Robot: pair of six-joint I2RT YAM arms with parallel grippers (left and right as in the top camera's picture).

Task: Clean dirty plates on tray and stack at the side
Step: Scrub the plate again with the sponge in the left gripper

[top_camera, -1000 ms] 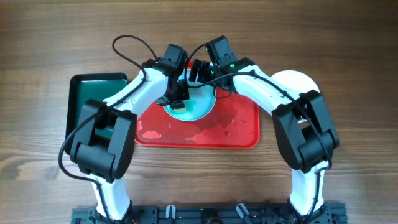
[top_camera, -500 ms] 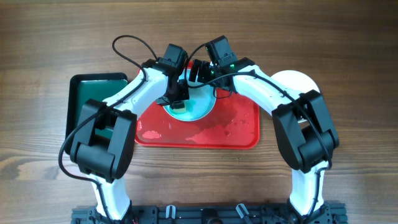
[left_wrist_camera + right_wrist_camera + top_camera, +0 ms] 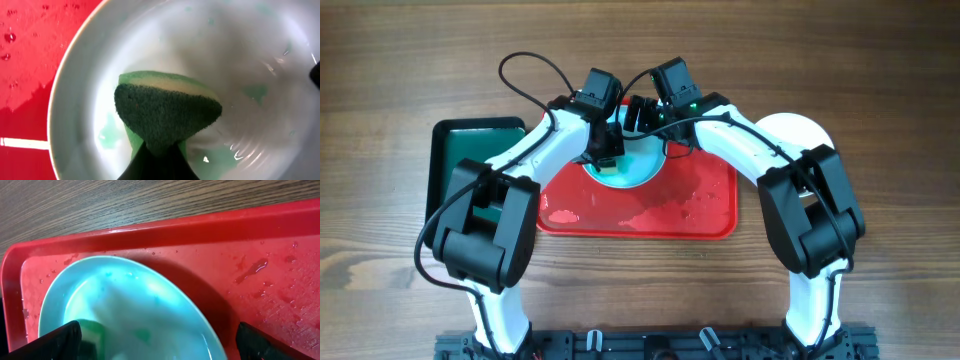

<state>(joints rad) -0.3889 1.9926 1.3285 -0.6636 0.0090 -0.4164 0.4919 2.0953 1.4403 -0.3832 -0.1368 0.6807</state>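
One pale aqua plate lies at the far middle of the wet red tray. My left gripper is shut on a green and yellow sponge, which presses on the inside of the plate. Teal-green smears remain on the plate around the sponge. My right gripper stands wide open at the plate's far side. In the right wrist view its fingertips straddle the plate above the tray.
A clean white plate rests on the wooden table to the right of the tray. At the left stands a dark green tray with a black rim. Water drops cover the red tray's floor.
The left gripper with the sponge has slid a little toward the plate's far side. The right arm has not moved.
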